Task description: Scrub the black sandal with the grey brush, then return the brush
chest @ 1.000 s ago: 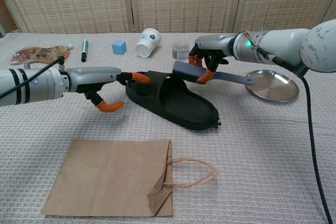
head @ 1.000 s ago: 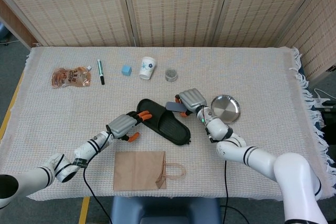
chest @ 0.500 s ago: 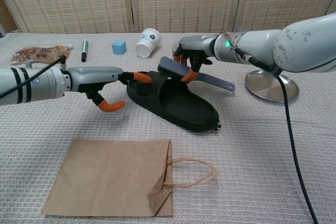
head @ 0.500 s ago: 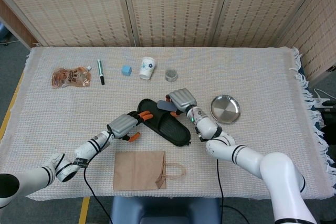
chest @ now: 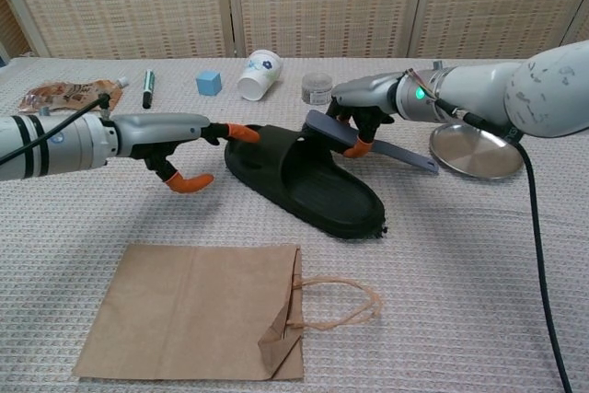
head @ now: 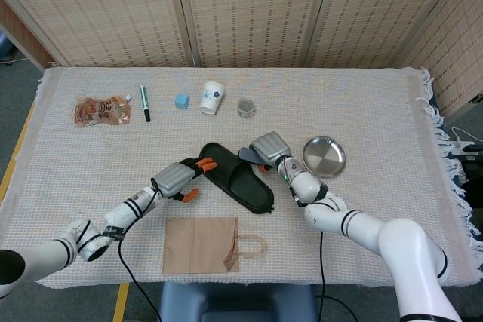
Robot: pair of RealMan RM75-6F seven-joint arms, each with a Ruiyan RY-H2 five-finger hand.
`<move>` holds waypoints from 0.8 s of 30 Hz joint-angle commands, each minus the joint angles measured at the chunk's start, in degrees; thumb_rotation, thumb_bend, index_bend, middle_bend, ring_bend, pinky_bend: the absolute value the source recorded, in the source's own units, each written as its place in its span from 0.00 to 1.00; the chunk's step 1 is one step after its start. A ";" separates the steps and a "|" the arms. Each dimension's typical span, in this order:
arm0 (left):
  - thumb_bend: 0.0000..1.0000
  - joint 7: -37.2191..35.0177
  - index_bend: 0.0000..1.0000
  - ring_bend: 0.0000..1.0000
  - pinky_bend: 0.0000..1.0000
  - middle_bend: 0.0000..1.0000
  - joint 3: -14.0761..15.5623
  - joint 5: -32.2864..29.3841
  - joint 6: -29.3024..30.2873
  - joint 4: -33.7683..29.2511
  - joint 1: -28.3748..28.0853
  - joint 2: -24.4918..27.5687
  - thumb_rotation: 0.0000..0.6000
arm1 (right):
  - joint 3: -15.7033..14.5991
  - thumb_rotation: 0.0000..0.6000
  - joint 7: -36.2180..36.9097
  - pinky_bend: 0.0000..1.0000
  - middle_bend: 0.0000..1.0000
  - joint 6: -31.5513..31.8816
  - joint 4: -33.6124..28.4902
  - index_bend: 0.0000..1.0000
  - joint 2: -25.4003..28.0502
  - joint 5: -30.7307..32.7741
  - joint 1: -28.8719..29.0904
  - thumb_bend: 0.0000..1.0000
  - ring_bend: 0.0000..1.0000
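Head view first: your left hand (head: 175, 179) sits at the toe end of the black sandal (head: 235, 176), its orange-tipped fingers (head: 207, 164) reaching onto the sandal's rim. Your right hand (head: 270, 148) is at the sandal's far side, wrapped around the grey brush (head: 249, 155), whose head lies against the strap. The sandal lies diagonally near the middle of the cloth-covered surface (head: 377, 103). Just to the right of your right hand sits a steel plate (head: 324, 156). Near the front edge lies a flat brown paper bag (head: 202, 245). Along the back you have a snack packet (head: 102, 110), a marker (head: 144, 102), a blue cube (head: 181, 100), a tipped paper cup (head: 212, 97) and a small jar (head: 246, 106).

Chest view: your left hand (chest: 170, 135) has one fingertip touching the sandal (chest: 304, 180) at its rim, while another finger (chest: 188, 182) curls below, clear of the shoe; it presses on the sandal rather than enclosing it. Your right hand (chest: 368, 100) grips the brush (chest: 368, 142) partway along, the head resting on the strap and the handle pointing toward the plate (chest: 479, 149). The paper bag (chest: 198, 310) lies flat in front, its handle loops toward the right.
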 commanded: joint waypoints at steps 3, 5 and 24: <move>0.56 0.08 0.00 0.00 0.10 0.00 0.05 0.00 0.03 -0.01 -0.10 -0.01 1.00 | 1.53 1.00 0.51 0.83 0.57 0.06 0.79 0.82 -0.95 0.88 1.35 0.39 0.55; 0.56 -0.01 0.00 0.00 0.10 0.00 0.03 -0.07 -0.10 0.18 -0.21 -0.20 1.00 | 1.98 1.00 0.60 0.83 0.57 -0.50 1.45 0.82 -1.59 1.22 2.19 0.39 0.55; 0.56 1.40 0.00 0.00 0.10 0.00 -0.02 -0.42 -0.20 0.19 -0.58 -0.65 1.00 | -3.60 1.00 -4.62 0.83 0.57 -1.75 -0.53 0.80 0.15 3.55 2.59 0.39 0.55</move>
